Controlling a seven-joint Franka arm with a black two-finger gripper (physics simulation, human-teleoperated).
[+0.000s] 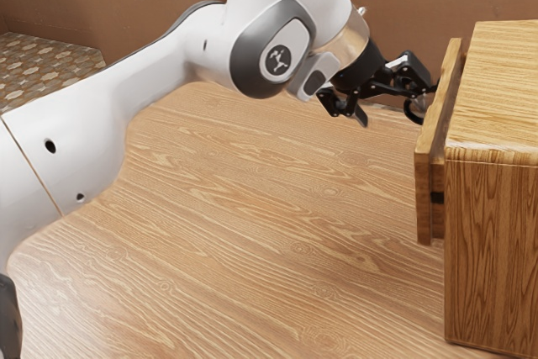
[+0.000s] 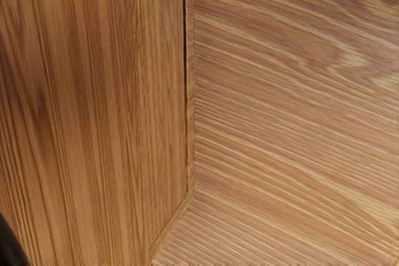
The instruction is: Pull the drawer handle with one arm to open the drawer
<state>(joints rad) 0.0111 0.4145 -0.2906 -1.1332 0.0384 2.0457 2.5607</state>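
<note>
Spotted the white arm (image 1: 168, 81) stretched from the exterior view's left over the wooden table (image 1: 252, 224). Found the black gripper (image 1: 423, 81) right up at the drawer front (image 1: 430, 157), close by the dark handle (image 1: 412, 112). Could not tell whether clamped or apart. Saw the drawer front standing slightly out from the cabinet (image 1: 492, 233), at the exterior view's right.
</note>
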